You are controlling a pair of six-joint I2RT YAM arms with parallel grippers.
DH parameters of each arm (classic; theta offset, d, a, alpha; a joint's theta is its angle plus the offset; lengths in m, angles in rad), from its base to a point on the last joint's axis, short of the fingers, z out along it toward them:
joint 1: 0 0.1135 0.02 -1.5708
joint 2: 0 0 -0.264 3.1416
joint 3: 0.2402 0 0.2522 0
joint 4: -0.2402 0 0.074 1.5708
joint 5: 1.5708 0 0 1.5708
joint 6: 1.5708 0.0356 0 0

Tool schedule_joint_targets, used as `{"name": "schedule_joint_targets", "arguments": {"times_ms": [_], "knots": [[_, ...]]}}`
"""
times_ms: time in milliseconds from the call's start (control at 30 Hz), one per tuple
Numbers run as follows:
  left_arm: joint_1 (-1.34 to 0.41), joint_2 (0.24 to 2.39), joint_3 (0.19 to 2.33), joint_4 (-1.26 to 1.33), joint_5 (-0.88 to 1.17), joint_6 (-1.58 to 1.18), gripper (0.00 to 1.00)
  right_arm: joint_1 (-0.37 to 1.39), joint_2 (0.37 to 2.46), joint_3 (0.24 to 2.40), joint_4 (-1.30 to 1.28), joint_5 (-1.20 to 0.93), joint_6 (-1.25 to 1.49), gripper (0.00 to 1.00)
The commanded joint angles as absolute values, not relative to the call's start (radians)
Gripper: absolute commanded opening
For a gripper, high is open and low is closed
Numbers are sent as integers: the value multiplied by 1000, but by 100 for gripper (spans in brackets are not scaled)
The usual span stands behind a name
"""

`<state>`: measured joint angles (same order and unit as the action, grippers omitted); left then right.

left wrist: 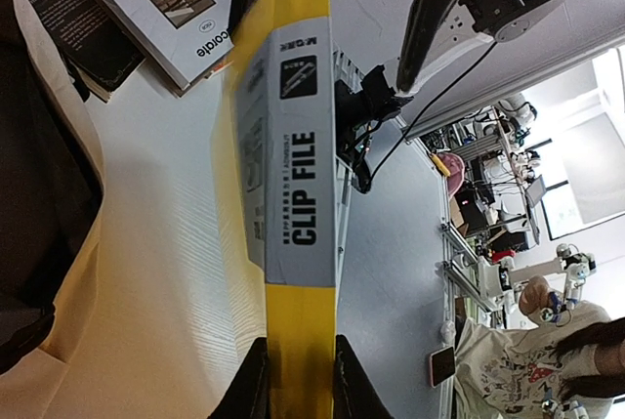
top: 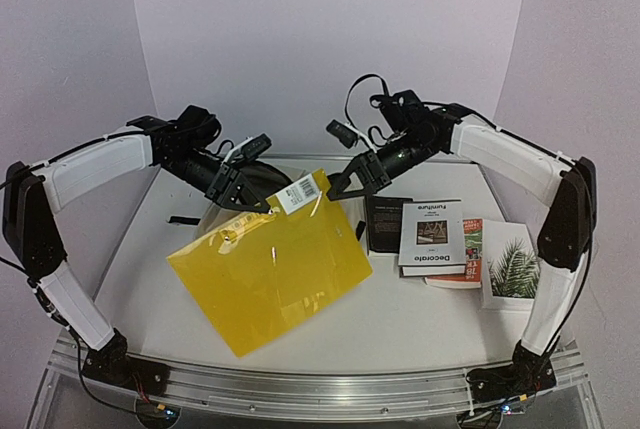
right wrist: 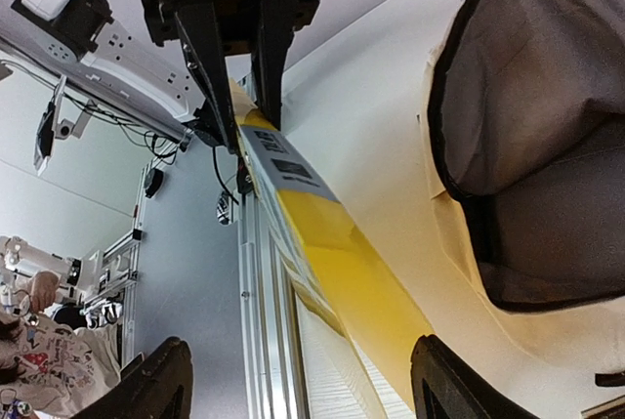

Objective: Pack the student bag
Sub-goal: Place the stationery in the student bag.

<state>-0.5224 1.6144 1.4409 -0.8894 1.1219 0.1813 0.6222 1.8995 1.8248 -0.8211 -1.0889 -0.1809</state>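
A yellow clip file [top: 270,269] with a white label hangs tilted over the table, and my left gripper [top: 262,206] is shut on its upper edge. The left wrist view has the file [left wrist: 298,321] pinched between the fingers [left wrist: 252,385]. The student bag [top: 210,219] lies behind the file and is mostly hidden in the top view. In the right wrist view the bag [right wrist: 527,146] shows cream fabric and a wide grey mouth. My right gripper [right wrist: 303,390] is open beside the file's top right corner, fingers spread on either side of the file's edge [right wrist: 361,272] without touching it.
Several books lie to the right: a black one [top: 388,222], a white "Decorate" one [top: 432,234] on a red one [top: 468,249], and a palm-leaf one [top: 515,267]. A metal rail [top: 320,389] runs along the near table edge. A black strap [top: 180,220] lies at the left.
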Motion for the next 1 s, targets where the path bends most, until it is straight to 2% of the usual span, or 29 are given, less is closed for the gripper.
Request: {"name": "schedule_joint_targets", "arguments": {"times_ms": [0, 133, 467, 967], "knots": [[-541, 1515, 1414, -859, 1244, 172, 6, 574, 1813, 1802, -747, -1018, -173, 80], [-541, 1502, 1418, -838, 1260, 153, 6, 574, 1822, 1761, -730, -1042, -162, 81], [-541, 1540, 1455, -853, 1255, 160, 6, 578, 1793, 1720, -727, -1259, -206, 82], [-541, 1576, 1470, -864, 1249, 173, 6, 580, 1798, 1704, -727, -1289, -207, 83]]}}
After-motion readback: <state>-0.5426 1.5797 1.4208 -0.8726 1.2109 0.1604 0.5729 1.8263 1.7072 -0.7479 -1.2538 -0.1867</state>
